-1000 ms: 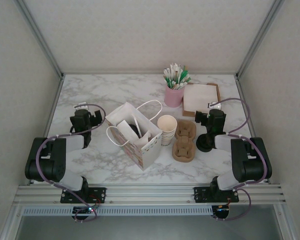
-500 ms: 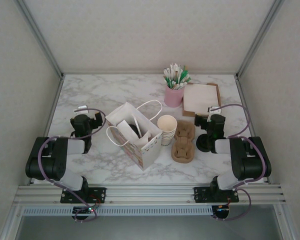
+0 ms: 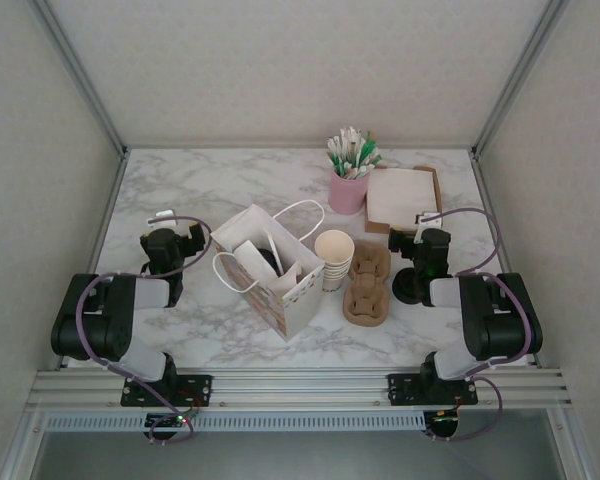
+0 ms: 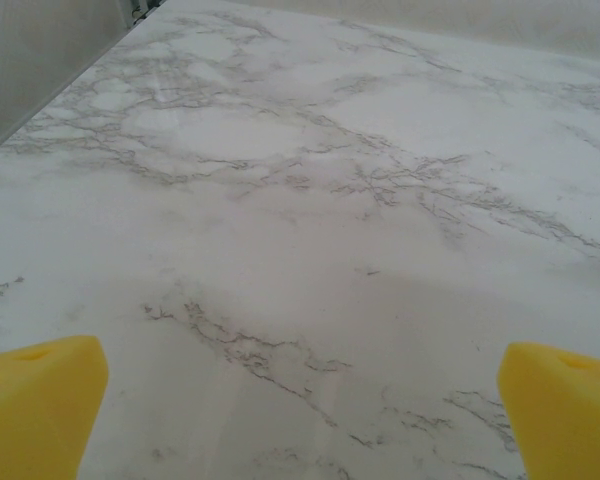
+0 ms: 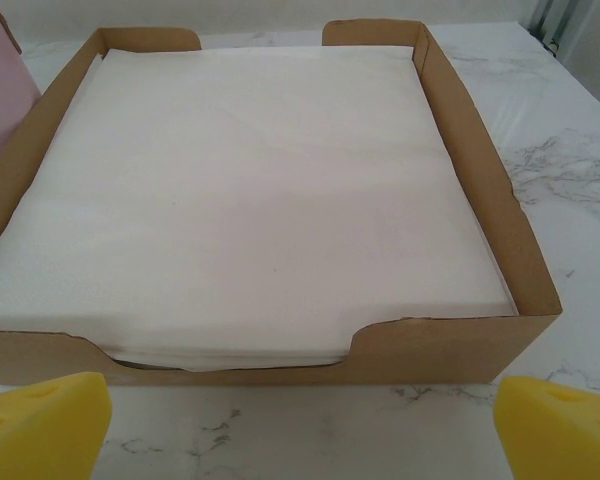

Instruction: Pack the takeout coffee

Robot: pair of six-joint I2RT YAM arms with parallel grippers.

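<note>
The takeout coffee's cream cup is hidden. A black rounded shape (image 3: 269,259) shows inside the open mouth of the white paper bag (image 3: 285,300) at the table's middle, among white paper pieces. My left gripper (image 3: 165,243) rests low to the left of the bag, apart from it. In the left wrist view it (image 4: 300,410) stands open over bare marble, yellow fingertips (image 4: 40,400) wide apart. My right gripper (image 3: 427,245) sits right of the bag. In the right wrist view it (image 5: 300,420) is open, facing the napkin box (image 5: 450,340).
A stack of nested cream cups (image 3: 334,257) stands against the bag's right side. Brown pulp cup carriers (image 3: 368,285) lie beside it. A black round object (image 3: 410,290) sits under the right arm. A pink cup of stirrers (image 3: 348,190) and the napkin box (image 3: 435,185) stand behind.
Both arms have shifted only very slightly, then stayed still. The bag, cups and carriers have not moved.
</note>
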